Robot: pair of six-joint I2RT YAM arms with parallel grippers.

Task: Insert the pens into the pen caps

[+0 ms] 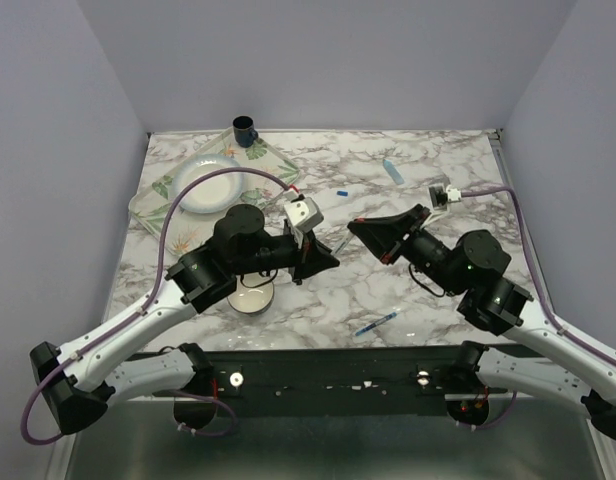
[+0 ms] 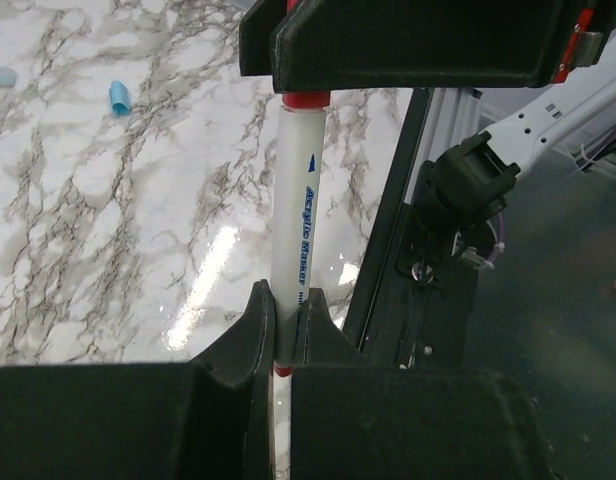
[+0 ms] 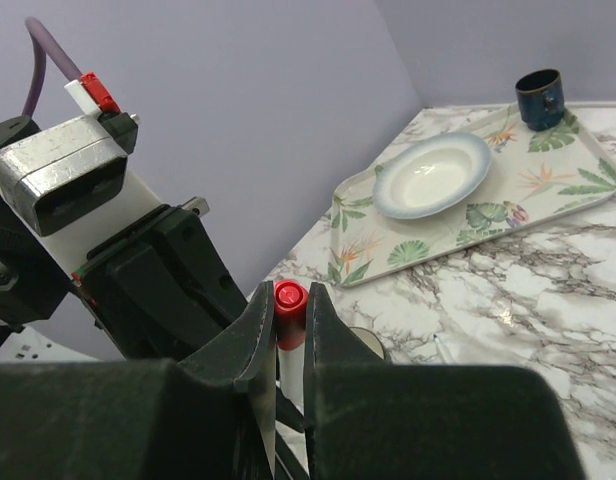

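At frame centre of the left wrist view, left gripper (image 2: 284,335) clamps a white-barrelled pen (image 2: 300,200) with blue print, red at its upper end; right gripper (image 3: 286,325) clamps the red cap (image 3: 289,297) at lower centre

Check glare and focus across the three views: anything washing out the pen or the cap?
Left wrist: a bright glare streak lies on the marble table beside the white pen, but the pen's print reads clearly. Right wrist: the red cap is sharp, the dark foreground shows little detail, and the tray behind is in focus. Top external: even light, soft shadows, no strong glare.
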